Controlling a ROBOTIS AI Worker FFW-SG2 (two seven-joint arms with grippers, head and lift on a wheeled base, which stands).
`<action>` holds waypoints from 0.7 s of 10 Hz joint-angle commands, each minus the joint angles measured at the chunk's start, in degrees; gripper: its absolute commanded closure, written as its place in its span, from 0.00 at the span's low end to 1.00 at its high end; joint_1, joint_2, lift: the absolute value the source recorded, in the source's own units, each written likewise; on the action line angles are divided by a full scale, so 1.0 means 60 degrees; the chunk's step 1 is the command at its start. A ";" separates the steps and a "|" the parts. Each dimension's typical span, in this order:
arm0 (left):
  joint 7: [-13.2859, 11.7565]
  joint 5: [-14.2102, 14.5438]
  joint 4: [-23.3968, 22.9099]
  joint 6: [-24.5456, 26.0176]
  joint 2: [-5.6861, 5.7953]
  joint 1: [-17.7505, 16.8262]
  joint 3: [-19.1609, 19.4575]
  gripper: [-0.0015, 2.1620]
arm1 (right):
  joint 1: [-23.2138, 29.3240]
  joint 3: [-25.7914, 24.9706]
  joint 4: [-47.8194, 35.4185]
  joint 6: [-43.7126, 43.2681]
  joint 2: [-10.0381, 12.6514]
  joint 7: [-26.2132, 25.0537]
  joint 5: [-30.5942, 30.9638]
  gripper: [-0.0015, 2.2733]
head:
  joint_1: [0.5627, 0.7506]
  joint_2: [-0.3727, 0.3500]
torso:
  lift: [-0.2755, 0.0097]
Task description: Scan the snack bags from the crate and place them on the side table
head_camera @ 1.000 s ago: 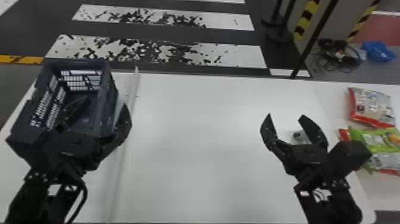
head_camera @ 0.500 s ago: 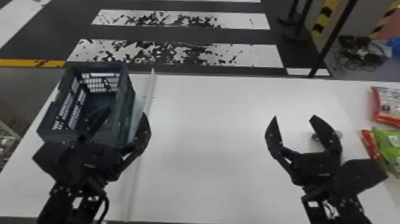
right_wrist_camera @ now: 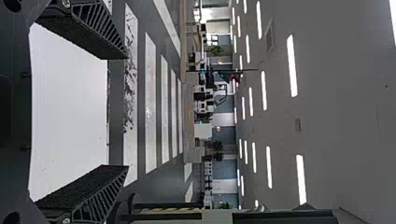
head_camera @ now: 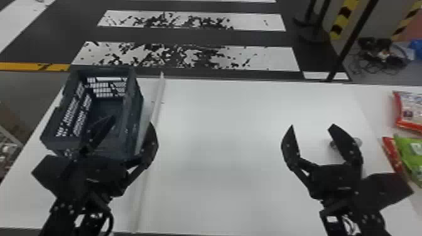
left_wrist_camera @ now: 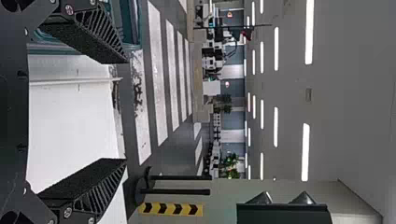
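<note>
Both my left end effector (head_camera: 132, 120) and right end effector (head_camera: 312, 125) stand wide, holding nothing; the snack bags (head_camera: 412, 152) lie far right, presumably because they're scanned.

Even light from bright ceiling strips (left_wrist_camera: 306, 151), soft sheen on the white tabletop (head_camera: 219, 141).

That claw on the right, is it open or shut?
Open. The right gripper has its fingers spread wide apart, nothing between them.
</note>
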 commanded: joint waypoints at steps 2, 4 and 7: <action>0.0105 -0.0119 -0.0015 0.0025 -0.0025 0.0051 -0.0167 0.06 | 0.0105 0.0001 0.0046 -0.0333 0.0014 0.0000 -0.0045 0.02 | 0.70 0.52 | 0.64; 0.0119 -0.0192 0.0000 0.0054 -0.0025 0.0051 -0.0196 0.06 | 0.0149 0.0001 0.0090 -0.0392 0.0029 0.0000 -0.0060 0.02 | 0.70 0.51 | 0.64; 0.0134 -0.0177 0.0029 0.0113 -0.0025 0.0051 -0.0196 0.06 | 0.0149 0.0016 0.0134 -0.0421 0.0073 0.0044 -0.0075 0.02 | 0.70 0.51 | 0.64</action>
